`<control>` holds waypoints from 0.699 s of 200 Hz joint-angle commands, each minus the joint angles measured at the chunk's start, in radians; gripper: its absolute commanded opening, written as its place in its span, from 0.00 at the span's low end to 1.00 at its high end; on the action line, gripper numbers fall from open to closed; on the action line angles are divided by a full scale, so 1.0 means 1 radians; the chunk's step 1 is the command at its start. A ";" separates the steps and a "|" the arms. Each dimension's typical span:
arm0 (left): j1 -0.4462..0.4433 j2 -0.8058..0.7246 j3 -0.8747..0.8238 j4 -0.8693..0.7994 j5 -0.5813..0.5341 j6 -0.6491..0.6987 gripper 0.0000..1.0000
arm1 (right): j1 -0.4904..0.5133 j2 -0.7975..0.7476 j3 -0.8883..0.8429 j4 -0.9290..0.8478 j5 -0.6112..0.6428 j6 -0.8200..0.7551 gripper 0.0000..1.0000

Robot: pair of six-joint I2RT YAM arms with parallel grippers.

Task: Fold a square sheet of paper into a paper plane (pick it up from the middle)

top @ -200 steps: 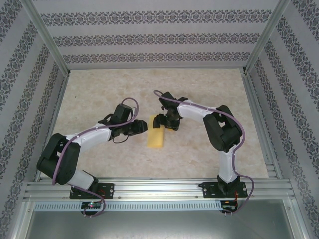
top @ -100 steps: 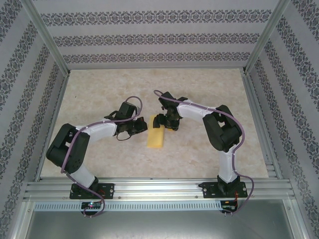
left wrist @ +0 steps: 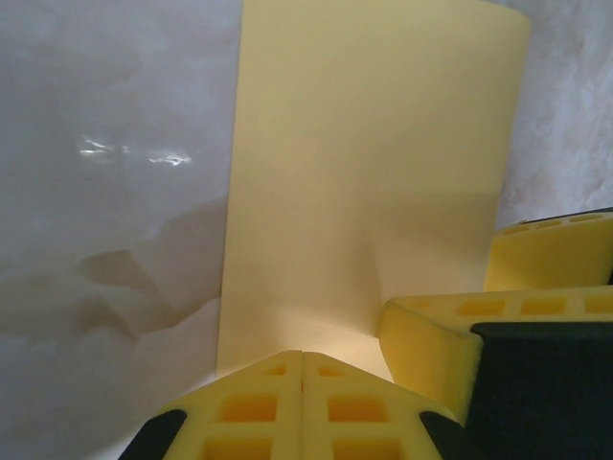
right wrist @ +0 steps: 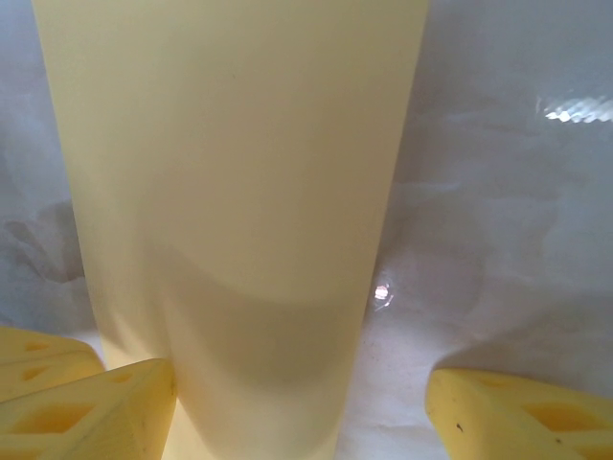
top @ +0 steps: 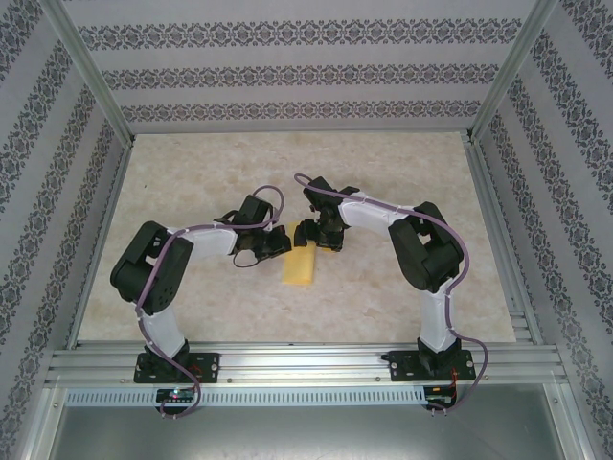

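The square sheet of paper [top: 299,267] lies on the table as a narrow yellow strip, not in the pointed shape of a paper plane. My left gripper [top: 283,241] is shut, and its tips [left wrist: 303,359] rest at the strip's left side. In the left wrist view the paper [left wrist: 374,172] runs away from the closed fingers. My right gripper [top: 317,236] is open at the strip's far end. In the right wrist view the paper [right wrist: 239,192] passes between the two yellow fingers [right wrist: 96,407], and the gripper [right wrist: 302,412] holds nothing.
Pale marbled tabletop [top: 402,182] surrounds the strip. Patterned walls and an aluminium frame [top: 287,359] enclose the work area. The two grippers sit close together above the strip, and the right gripper's finger [left wrist: 450,335] shows beside the left tips.
My left arm has swung right toward the paper with its elbow rising, and its gripper has closed. The right arm and the strip have stayed in place.
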 commanded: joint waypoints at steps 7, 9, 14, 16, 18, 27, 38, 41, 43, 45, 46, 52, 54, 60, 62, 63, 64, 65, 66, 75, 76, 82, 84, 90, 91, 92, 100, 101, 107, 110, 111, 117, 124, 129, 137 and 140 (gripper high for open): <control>-0.013 0.028 0.033 0.037 0.015 -0.010 0.00 | 0.002 0.113 -0.050 0.003 0.106 0.000 0.74; -0.015 0.030 0.034 0.035 0.013 -0.009 0.00 | 0.002 0.113 -0.050 0.003 0.107 0.000 0.74; -0.014 0.033 0.035 0.031 0.010 -0.009 0.00 | 0.003 0.114 -0.050 0.003 0.107 0.000 0.74; -0.015 0.033 0.036 0.030 0.009 -0.008 0.00 | 0.002 0.115 -0.050 0.003 0.106 0.000 0.74; -0.015 0.035 0.037 0.027 0.008 -0.008 0.00 | 0.003 0.115 -0.050 0.002 0.107 0.000 0.74; -0.015 0.040 0.037 0.014 -0.003 -0.004 0.00 | 0.005 0.115 -0.049 0.001 0.107 0.000 0.74; -0.016 0.044 0.038 -0.001 -0.018 0.000 0.00 | 0.005 0.114 -0.049 0.001 0.108 0.000 0.74; -0.016 0.046 0.037 -0.003 -0.020 0.000 0.00 | 0.005 0.114 -0.049 0.001 0.108 0.000 0.74; -0.016 0.046 0.037 -0.005 -0.021 0.001 0.00 | 0.006 0.114 -0.050 0.001 0.108 0.000 0.74; -0.016 0.047 0.036 -0.005 -0.023 0.001 0.00 | 0.005 0.114 -0.049 0.001 0.108 0.001 0.74; -0.016 0.047 0.036 -0.006 -0.023 0.002 0.00 | 0.006 0.113 -0.049 0.001 0.108 0.001 0.74; -0.018 0.050 0.030 -0.004 -0.026 0.003 0.00 | 0.005 0.113 -0.049 0.003 0.109 0.001 0.74; -0.019 0.050 0.029 -0.006 -0.028 0.003 0.00 | 0.007 0.113 -0.049 0.002 0.107 0.003 0.74; -0.019 0.055 0.028 -0.007 -0.030 0.003 0.00 | 0.008 0.112 -0.047 0.002 0.107 0.003 0.74; -0.020 0.056 0.026 -0.007 -0.031 0.003 0.00 | 0.007 0.111 -0.048 0.003 0.105 0.003 0.74; -0.019 0.057 0.026 -0.009 -0.032 0.003 0.00 | 0.007 0.111 -0.047 0.003 0.105 0.003 0.74; -0.019 0.057 0.025 -0.009 -0.032 0.004 0.00 | 0.008 0.110 -0.046 0.003 0.105 0.003 0.74; -0.019 0.058 0.024 -0.009 -0.033 0.004 0.00 | 0.007 0.110 -0.046 0.003 0.104 0.004 0.74; -0.019 0.059 0.025 -0.010 -0.034 0.004 0.00 | 0.007 0.109 -0.046 0.004 0.104 0.003 0.74; -0.022 0.065 0.018 -0.008 -0.034 0.004 0.00 | 0.008 0.104 -0.045 0.006 0.103 0.006 0.74; -0.022 0.065 0.018 -0.007 -0.033 0.004 0.00 | 0.008 0.104 -0.045 0.006 0.103 0.007 0.74; -0.024 0.067 0.013 -0.005 -0.037 0.004 0.00 | 0.007 0.098 -0.043 0.007 0.103 0.009 0.74; -0.024 0.068 0.011 -0.004 -0.038 0.004 0.00 | 0.007 0.094 -0.043 0.009 0.101 0.010 0.74; -0.026 0.070 0.006 -0.003 -0.041 0.004 0.00 | 0.007 0.086 -0.040 0.014 0.097 0.010 0.74; -0.026 0.070 0.006 -0.002 -0.042 0.005 0.00 | 0.006 0.083 -0.040 0.015 0.096 0.010 0.74; -0.027 0.070 0.005 -0.001 -0.043 0.006 0.00 | 0.007 0.081 -0.041 0.016 0.096 0.011 0.74; -0.029 0.071 -0.001 0.001 -0.045 0.005 0.00 | 0.008 0.062 -0.037 0.022 0.097 0.016 0.74; -0.028 0.071 -0.001 0.001 -0.046 0.004 0.00 | 0.007 0.058 -0.036 0.023 0.097 0.016 0.74; -0.030 0.075 -0.004 0.004 -0.046 0.004 0.00 | 0.007 0.038 -0.034 0.028 0.100 0.019 0.75; -0.030 0.076 -0.005 0.004 -0.045 0.004 0.00 | 0.007 0.027 -0.032 0.031 0.102 0.019 0.75; -0.030 0.075 -0.006 0.005 -0.045 0.004 0.00 | 0.007 0.023 -0.032 0.032 0.103 0.019 0.75; -0.031 0.078 -0.006 0.006 -0.045 0.005 0.00 | 0.006 -0.003 -0.032 0.043 0.108 0.022 0.75; -0.033 0.081 -0.007 0.007 -0.045 0.007 0.00 | 0.001 -0.039 -0.036 0.056 0.114 0.028 0.77; -0.033 0.081 -0.009 0.006 -0.045 0.009 0.00 | -0.003 -0.065 -0.040 0.067 0.119 0.036 0.77; -0.035 0.083 -0.008 0.007 -0.045 0.010 0.00 | -0.010 -0.107 -0.056 0.092 0.123 0.051 0.77; -0.034 0.084 -0.008 0.008 -0.045 0.011 0.00 | -0.014 -0.129 -0.063 0.103 0.126 0.057 0.77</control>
